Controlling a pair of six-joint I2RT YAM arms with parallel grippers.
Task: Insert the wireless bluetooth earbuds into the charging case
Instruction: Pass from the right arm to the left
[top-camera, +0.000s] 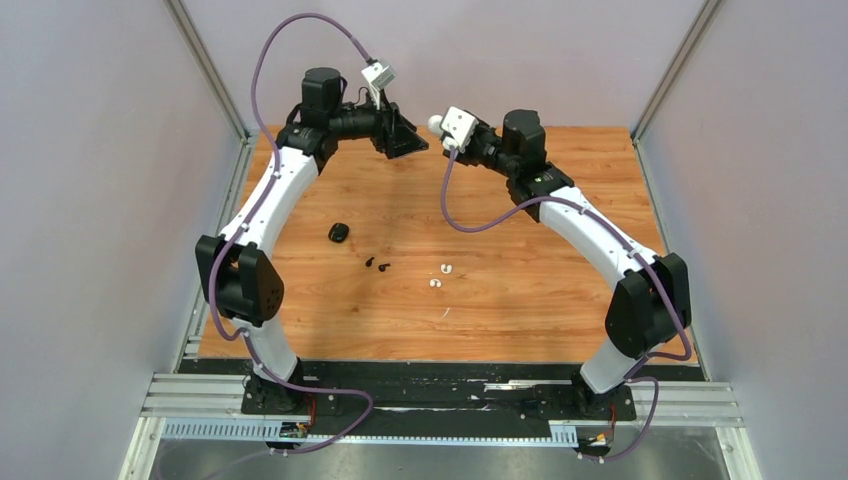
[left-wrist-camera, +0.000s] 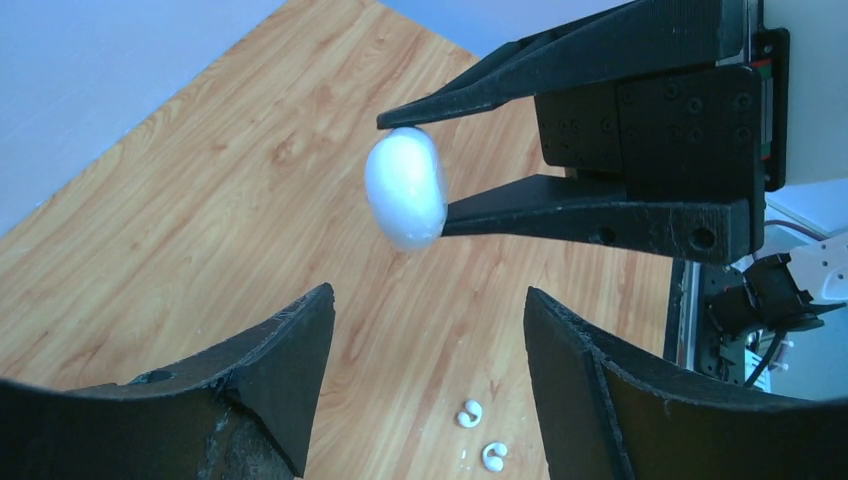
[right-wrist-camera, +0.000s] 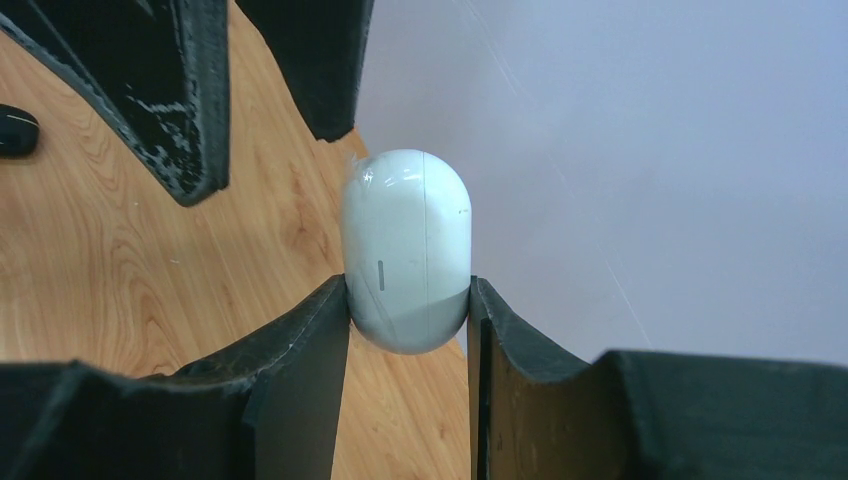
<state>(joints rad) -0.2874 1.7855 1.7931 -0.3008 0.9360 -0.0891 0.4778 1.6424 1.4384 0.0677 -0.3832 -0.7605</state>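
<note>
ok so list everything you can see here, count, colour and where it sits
white case: one, white, held in the air above the far part of the table
black case: one, black, on the table, left of centre
black earbuds: two, glossy black, loose on the table just right of the black case
white earbuds: two, white, loose on the table right of the black pair
table: one, wood grain, under both arms
left gripper: one, black, open and empty, pointed at the white case
right gripper: one, black, shut on the white case
</note>
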